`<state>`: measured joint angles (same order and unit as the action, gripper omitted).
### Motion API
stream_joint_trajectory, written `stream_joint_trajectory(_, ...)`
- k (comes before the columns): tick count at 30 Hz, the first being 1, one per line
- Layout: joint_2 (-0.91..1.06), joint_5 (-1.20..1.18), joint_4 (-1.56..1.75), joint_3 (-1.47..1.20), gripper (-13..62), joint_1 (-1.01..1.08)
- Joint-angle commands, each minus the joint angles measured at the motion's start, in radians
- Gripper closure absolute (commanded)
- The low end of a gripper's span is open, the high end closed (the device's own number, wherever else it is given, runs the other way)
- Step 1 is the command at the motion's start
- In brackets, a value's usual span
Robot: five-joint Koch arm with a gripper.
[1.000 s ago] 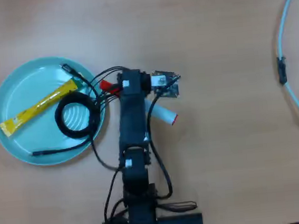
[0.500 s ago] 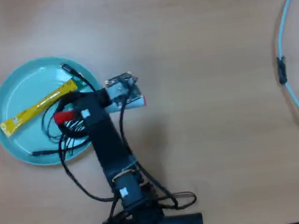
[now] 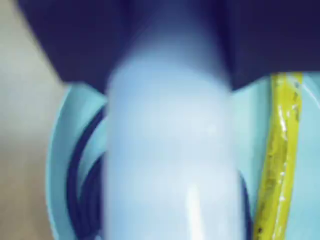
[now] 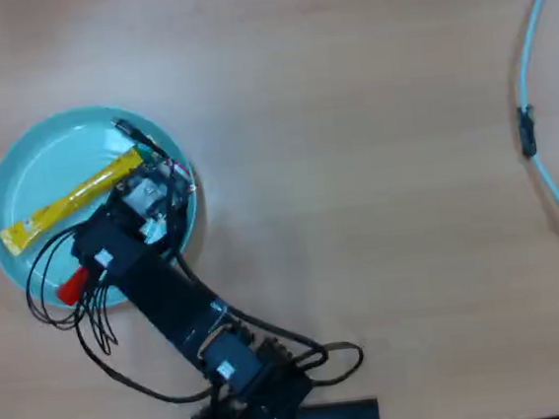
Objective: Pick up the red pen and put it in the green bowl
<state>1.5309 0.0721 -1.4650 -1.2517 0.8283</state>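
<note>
Right up close in the wrist view, the red pen (image 3: 170,160) fills the middle of the picture. Only its fat white barrel shows, and it is blurry. Dark parts of the gripper (image 3: 170,45) sit on both sides of the barrel at the top, so the gripper is holding the pen.

Under the pen lies the green bowl (image 3: 60,150). A black cable (image 3: 82,165) curls in the bowl, just left of the barrel in this view. On the right a yellow packet (image 3: 280,155) lies in the bowl, long and flat.

From the overhead view, the black arm (image 4: 164,300) starts at the bottom of the picture and leans up and to the left. Its end is over the lower right part of the green bowl (image 4: 19,175). The pen can only partly be seen from up here, because the arm hides the rest of it. A red part (image 4: 72,286) sticks out of the arm near the lower edge of the bowl. Thin black wires (image 4: 56,310) hang from the arm there.

The yellow packet (image 4: 66,202) lies slanted across the middle of the bowl. The bowl sits on a brown wooden table (image 4: 350,114). Far off at the right edge of the table, a thin pale blue cable (image 4: 530,37) bends in a big curve.
</note>
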Motion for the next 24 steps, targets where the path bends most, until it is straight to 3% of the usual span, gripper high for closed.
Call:
stream_joint_trajectory(1,0.058,0.009,0.124,0.120,55.9,-0.032)
stream_joint_trajectory(15,0.038,0.005,0.462,0.109,56.0,-0.117)
stream_joint_trajectory(24,-0.121,-0.066,0.676,0.075,55.9,-0.123)
